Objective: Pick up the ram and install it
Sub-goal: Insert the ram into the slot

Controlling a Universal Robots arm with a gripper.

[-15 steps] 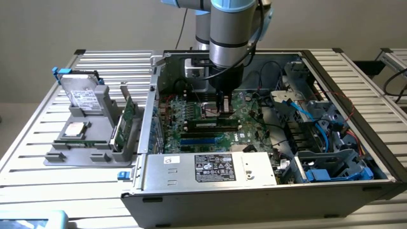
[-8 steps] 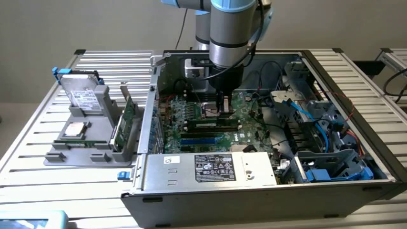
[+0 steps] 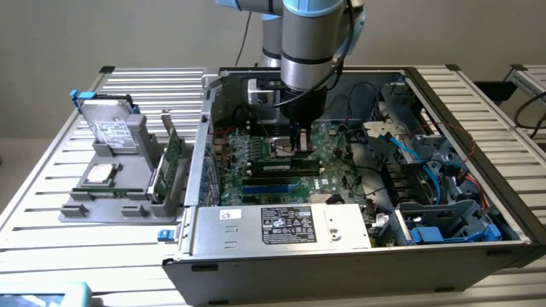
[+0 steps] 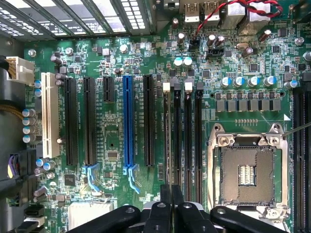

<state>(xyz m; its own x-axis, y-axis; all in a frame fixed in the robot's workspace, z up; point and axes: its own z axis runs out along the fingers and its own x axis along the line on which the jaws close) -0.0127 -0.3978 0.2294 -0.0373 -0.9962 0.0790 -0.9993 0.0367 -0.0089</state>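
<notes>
Right, the hand [image 3: 296,152] is down inside the open case [image 3: 341,272], clenched nearly tight over the memory slots [image 4: 187,141]. The ram [image 3: 280,167] stands along those slots on the motherboard [image 4: 116,145], just beside the fingertips. I cannot tell whether they touch its top edge, and nothing shows clamped between them. Pickup looks done, so I judge this the seating step. Seating calls for a straight, even press along the strip until the white latches [image 4: 166,87] close.
</notes>
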